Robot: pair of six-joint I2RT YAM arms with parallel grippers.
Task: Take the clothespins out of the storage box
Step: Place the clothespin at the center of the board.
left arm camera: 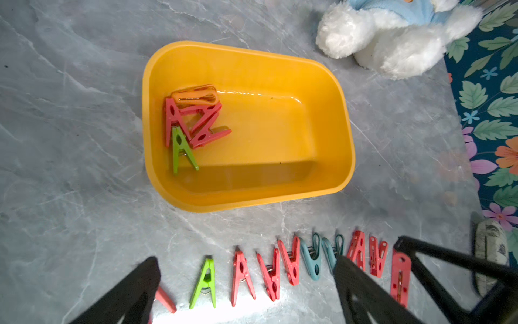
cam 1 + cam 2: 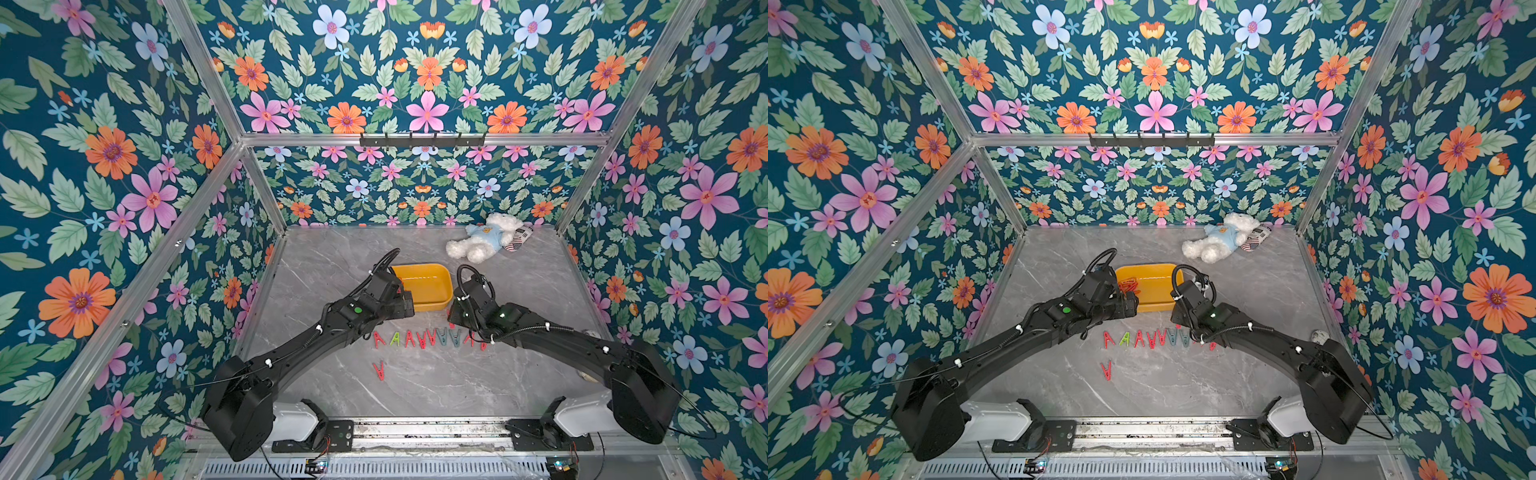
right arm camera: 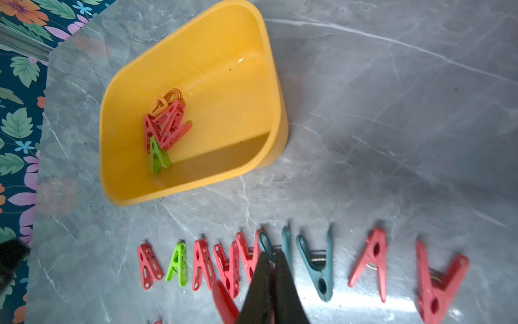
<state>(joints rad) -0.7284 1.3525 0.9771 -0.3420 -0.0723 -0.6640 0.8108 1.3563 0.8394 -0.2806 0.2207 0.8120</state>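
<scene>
Marble table (image 2: 415, 386): spread left end effector (image 1: 246, 261) by storage box (image 1: 347, 126) clothespins (image 1: 193, 123); right end effector (image 3: 272, 256) pinches red clothespin (image 3: 224, 303).

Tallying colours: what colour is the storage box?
Yellow; the box shows best in the left wrist view.

Overhead pair; wrists likely nearer storage box (image 1: 266, 134)

You're looking into a robot test cell, not a home: aluminium frame (image 2: 291, 139), floral-printed wall panels (image 2: 428, 62), a marbled surface (image 2: 436, 382), two arms (image 2: 291, 353) bolted to a rail (image 2: 428, 432).
</scene>
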